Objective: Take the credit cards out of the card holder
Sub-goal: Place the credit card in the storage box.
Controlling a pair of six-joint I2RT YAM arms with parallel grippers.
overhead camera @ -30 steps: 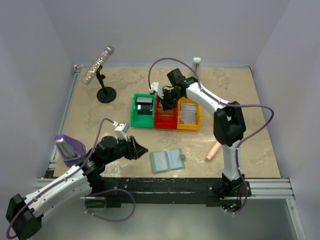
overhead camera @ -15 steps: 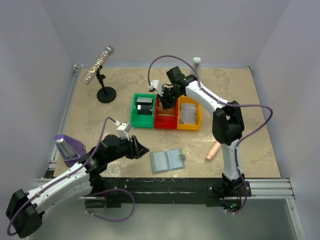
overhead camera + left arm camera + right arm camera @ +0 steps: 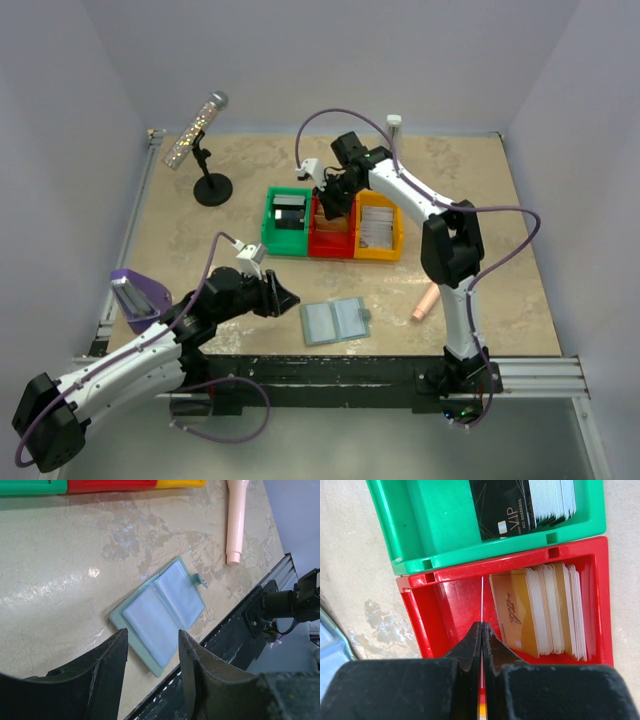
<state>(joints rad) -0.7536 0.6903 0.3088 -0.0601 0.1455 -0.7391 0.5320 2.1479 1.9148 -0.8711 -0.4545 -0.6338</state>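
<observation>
Green bin (image 3: 435, 515): black credit cards (image 3: 505, 505)
Red bin (image 3: 445, 615): gold cards (image 3: 520, 610); right gripper (image 3: 481, 626) clamped on edge-on card (image 3: 482, 600)
Yellow bin (image 3: 378, 252): pale cards (image 3: 377, 228)
Card holder (image 3: 160, 612): lies open; left gripper (image 3: 151, 635) spread

Robot lab test cell, not a home or shop. Evidence: white left arm (image 3: 110, 370) & right arm (image 3: 410, 195) w/ loose purple cables (image 3: 510, 250), bolted at the table's (image 3: 470, 180) near edge. Alu. rail frame (image 3: 535, 372) along that edge. Plain pale walls (image 3: 300, 60) box it in on 3 sides. Staged props: mic on stand (image 3: 195, 132), coloured bins (image 3: 266, 220), card holder (image 3: 335, 320).
</observation>
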